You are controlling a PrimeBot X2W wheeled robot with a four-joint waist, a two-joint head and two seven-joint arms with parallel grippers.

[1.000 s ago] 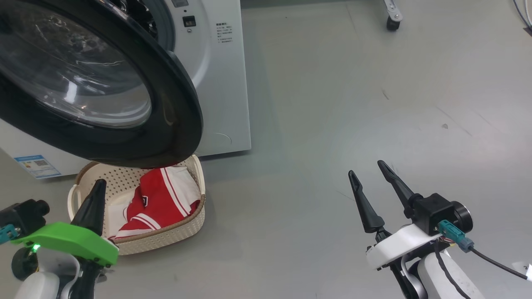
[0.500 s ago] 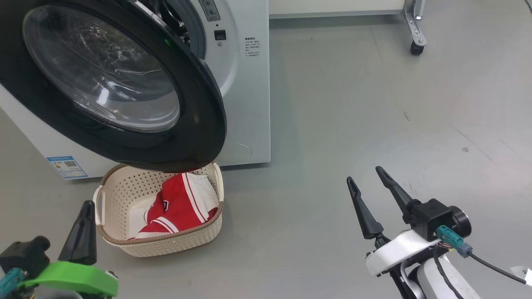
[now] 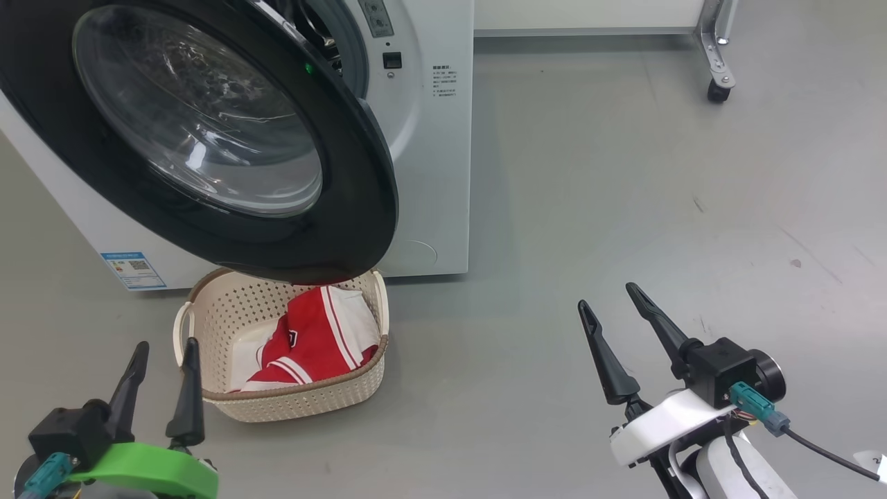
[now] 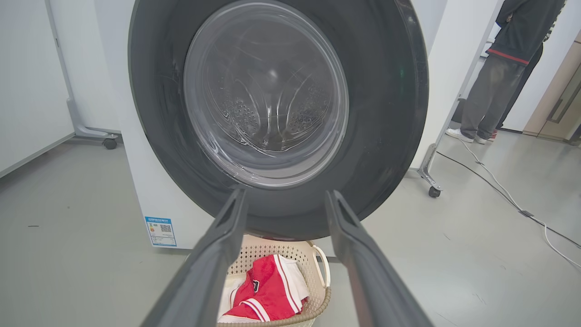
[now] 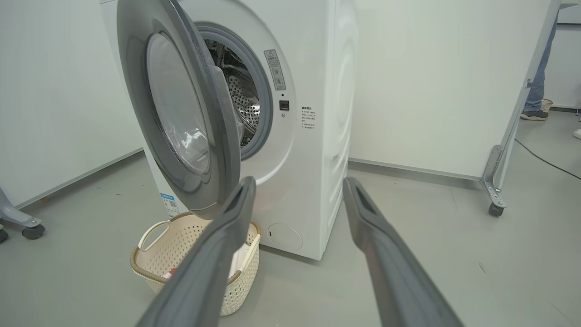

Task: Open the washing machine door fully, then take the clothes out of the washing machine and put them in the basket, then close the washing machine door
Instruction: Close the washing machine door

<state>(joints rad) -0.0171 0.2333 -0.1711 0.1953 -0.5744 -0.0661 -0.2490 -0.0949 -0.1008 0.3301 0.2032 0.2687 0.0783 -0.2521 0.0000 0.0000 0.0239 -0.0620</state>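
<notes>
A second ago the left jaws were pressed shut above the basket. Now they stand parted and empty, their long dark fingers beside the left handle of the small cream perforated plastic basket. The head camera has swung too, so part of that apparent shift is the view's. I take this as the empty jaws opening, not a release.

The bright red garment with white stripes lies heaped in the basket's right half. The basket stands on the grey floor, touching or nearly touching the foot of the big white front-loading washing machine, under the lower edge of the large round door with a glossy black rim and clear glass centre.

The door hangs partly open. The steel drum looks empty, though the door hides much of it. If so, only closing the door remains.

The right jaws are spread wide and hold nothing, with their fingers well apart from the machine.
</notes>
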